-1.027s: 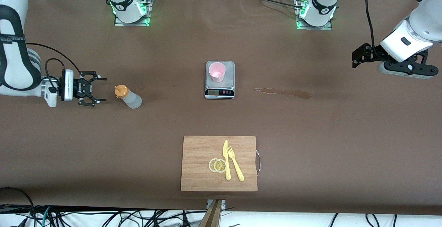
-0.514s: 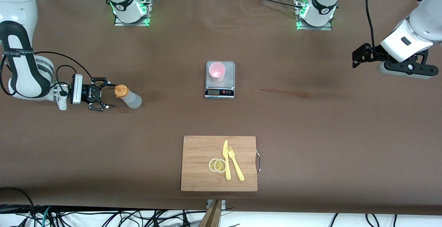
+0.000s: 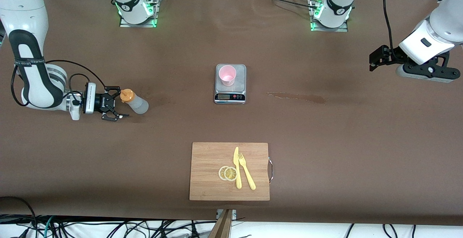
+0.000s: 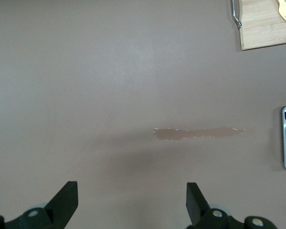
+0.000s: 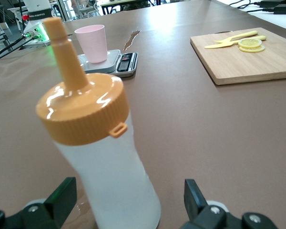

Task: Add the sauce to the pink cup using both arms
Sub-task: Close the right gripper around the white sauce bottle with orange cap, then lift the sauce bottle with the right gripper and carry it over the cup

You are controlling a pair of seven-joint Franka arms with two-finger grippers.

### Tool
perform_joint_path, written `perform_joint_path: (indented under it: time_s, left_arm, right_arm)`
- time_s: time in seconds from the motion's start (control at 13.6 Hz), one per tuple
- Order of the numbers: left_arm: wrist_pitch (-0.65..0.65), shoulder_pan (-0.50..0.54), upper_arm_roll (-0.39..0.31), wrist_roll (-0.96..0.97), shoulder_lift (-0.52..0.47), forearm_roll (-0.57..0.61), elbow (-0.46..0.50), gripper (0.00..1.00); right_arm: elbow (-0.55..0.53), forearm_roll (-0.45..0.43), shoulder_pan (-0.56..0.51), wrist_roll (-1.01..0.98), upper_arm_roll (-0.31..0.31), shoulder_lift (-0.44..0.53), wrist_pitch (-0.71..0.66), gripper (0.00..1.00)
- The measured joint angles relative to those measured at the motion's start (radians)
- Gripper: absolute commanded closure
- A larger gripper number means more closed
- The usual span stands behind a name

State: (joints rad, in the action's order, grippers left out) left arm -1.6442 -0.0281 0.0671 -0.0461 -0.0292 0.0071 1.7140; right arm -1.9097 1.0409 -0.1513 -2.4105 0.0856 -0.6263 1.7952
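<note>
My right gripper (image 3: 116,104) stood wide open and empty at the sauce (image 3: 134,102), fingers to either side of its orange-capped top near the right arm's end of the desk (image 3: 325,140); I judged this the reach-to-grasp step, needing a further advance and a squeeze on the body. My left gripper (image 3: 374,60) waited open and empty over its own end. The pink cup (image 3: 227,75) sat mid-desk on a scale (image 3: 230,94), the way there clear, a cutting board (image 3: 206,173) near the front edge.

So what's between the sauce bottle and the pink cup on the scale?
Only bare brown table. The front view shows nothing between the sauce bottle and the scale carrying the pink cup; the right wrist view agrees.
</note>
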Motion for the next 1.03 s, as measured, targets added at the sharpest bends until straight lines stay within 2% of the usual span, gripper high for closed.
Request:
perform_joint_path:
  time_s: [0.22, 0.44, 0.51, 0.66, 0.81, 0.88, 1.03]
  left_arm:
    - [0.000, -0.001, 0.000, 0.000, 0.000, 0.000, -0.005, 0.00]
    - [0.000, -0.001, 0.001, -0.001, 0.004, 0.000, -0.005, 0.00]
    - [0.000, -0.001, 0.001, -0.001, 0.005, 0.000, -0.005, 0.00]
    - [0.000, -0.001, 0.001, -0.001, 0.010, 0.000, -0.006, 0.00]
    - [0.000, -0.001, 0.001, -0.001, 0.012, 0.000, -0.007, 0.00]
    - [0.000, -0.001, 0.001, -0.001, 0.013, 0.000, -0.007, 0.00]
    - [0.000, -0.001, 0.001, -0.001, 0.013, 0.000, -0.008, 0.00]
  right_arm:
    - [0.008, 0.015, 0.015, -0.009, -0.001, -0.015, 0.004, 0.03]
    - [0.009, 0.030, 0.027, -0.020, -0.001, -0.023, 0.006, 0.22]
    - [0.009, 0.032, 0.030, -0.026, -0.002, -0.024, 0.006, 0.25]
    - [0.009, 0.034, 0.036, -0.032, -0.002, -0.024, 0.008, 0.45]
    - [0.010, 0.034, 0.043, -0.034, -0.002, -0.024, 0.010, 0.70]
    - [0.013, 0.035, 0.046, -0.034, -0.002, -0.024, 0.011, 0.79]
    - [0.019, 0.035, 0.054, -0.034, -0.002, -0.022, 0.025, 0.86]
